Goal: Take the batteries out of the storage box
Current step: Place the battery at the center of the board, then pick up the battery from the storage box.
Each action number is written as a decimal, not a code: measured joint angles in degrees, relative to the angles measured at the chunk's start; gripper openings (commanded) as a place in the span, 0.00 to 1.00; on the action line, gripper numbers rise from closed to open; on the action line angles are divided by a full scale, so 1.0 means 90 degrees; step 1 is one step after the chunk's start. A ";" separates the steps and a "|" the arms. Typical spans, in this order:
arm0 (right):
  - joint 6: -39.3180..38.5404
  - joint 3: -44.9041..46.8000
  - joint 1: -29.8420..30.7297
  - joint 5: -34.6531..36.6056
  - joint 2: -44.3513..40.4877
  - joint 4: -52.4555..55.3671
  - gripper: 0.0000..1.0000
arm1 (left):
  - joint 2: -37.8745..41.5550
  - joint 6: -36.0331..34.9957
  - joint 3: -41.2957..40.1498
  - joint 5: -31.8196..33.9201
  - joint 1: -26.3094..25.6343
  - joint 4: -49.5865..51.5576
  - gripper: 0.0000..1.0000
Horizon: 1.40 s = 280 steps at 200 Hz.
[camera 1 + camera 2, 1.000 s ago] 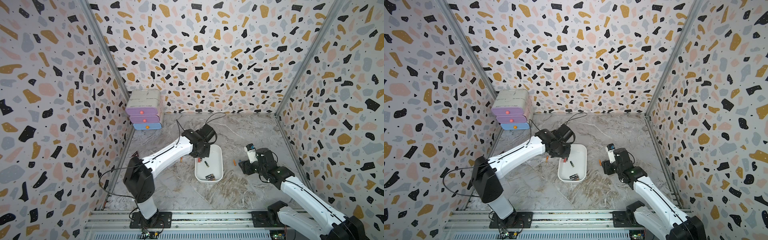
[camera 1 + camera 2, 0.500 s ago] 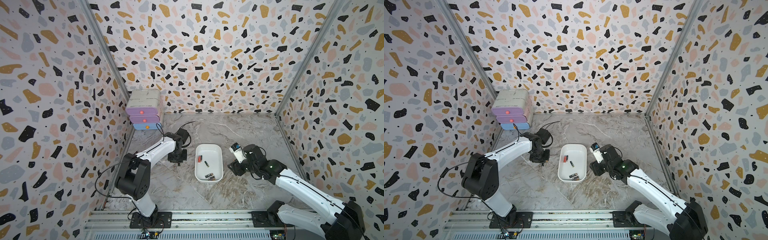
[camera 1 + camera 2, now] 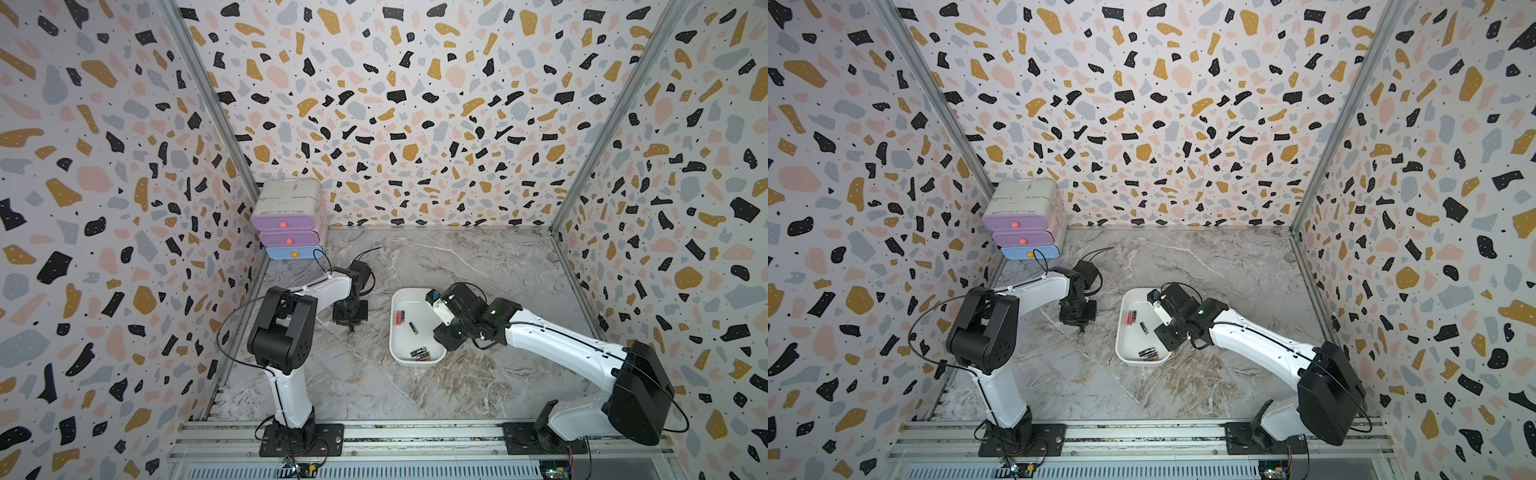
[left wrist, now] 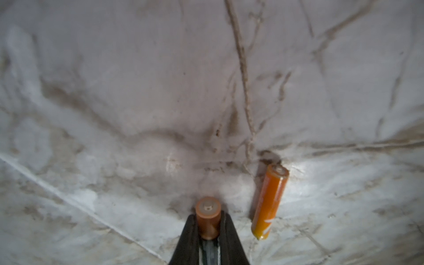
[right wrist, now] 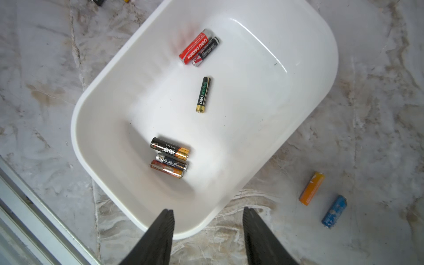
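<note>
Your left gripper (image 4: 208, 216) is clenched on a copper-tipped battery (image 4: 208, 207), pinched between its two black fingers with the flat end facing the wrist camera. It sits low over the grey marble table (image 4: 114, 91). An orange battery (image 4: 269, 202) lies flat on the table just beside the held one, not touching it. In both top views this gripper (image 3: 351, 326) is well apart from the storage box (image 3: 392, 332), on the left arm's side of it.

Your right gripper (image 5: 208, 212) is released: its jaws stand apart with nothing between them, hovering over one rim of the storage box (image 5: 91, 137).

The box, a shallow white tub with rounded corners, rests on the table between your two arms. Six batteries lie inside:
- A red battery (image 5: 196, 47) and a black battery (image 5: 206, 51) touch side by side near one end.
- A slim black-and-green battery (image 5: 203, 94) lies alone in the middle.
- A cluster of three batteries (image 5: 169, 158), dark with copper ends, lies pressed together near the other end.

Outside the box, near the right gripper, a second orange battery (image 5: 312, 188) and a blue battery (image 5: 334, 211) lie on the table, close together but apart.

A drawer unit (image 3: 286, 220) with purple and blue drawers stands in the far corner.
</note>
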<state>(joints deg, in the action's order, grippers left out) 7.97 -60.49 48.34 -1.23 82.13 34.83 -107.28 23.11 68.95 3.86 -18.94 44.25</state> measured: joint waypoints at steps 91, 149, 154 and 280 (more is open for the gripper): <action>0.0022 -0.0984 0.0262 0.0384 0.1557 0.0469 0.51 | 0.0039 0.0024 -0.0002 0.0138 0.0022 -0.0100 0.39; 0.0066 -0.1158 0.0289 0.0323 0.1923 0.0454 0.49 | 0.0682 0.0078 -0.0005 0.0080 0.0022 -0.0051 0.47; 0.0066 -0.1214 0.0294 0.0308 0.1994 0.0459 0.49 | 0.0826 0.0107 -0.0005 0.0056 0.0022 -0.0032 0.47; 0.0155 -0.2698 0.0372 0.0503 0.3725 0.0525 0.39 | 0.5326 0.0678 -0.1892 0.0058 0.0063 -0.0124 0.53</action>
<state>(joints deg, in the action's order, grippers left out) 9.37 -84.77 51.68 3.29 115.66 39.55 -59.35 29.21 51.92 4.38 -18.37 43.13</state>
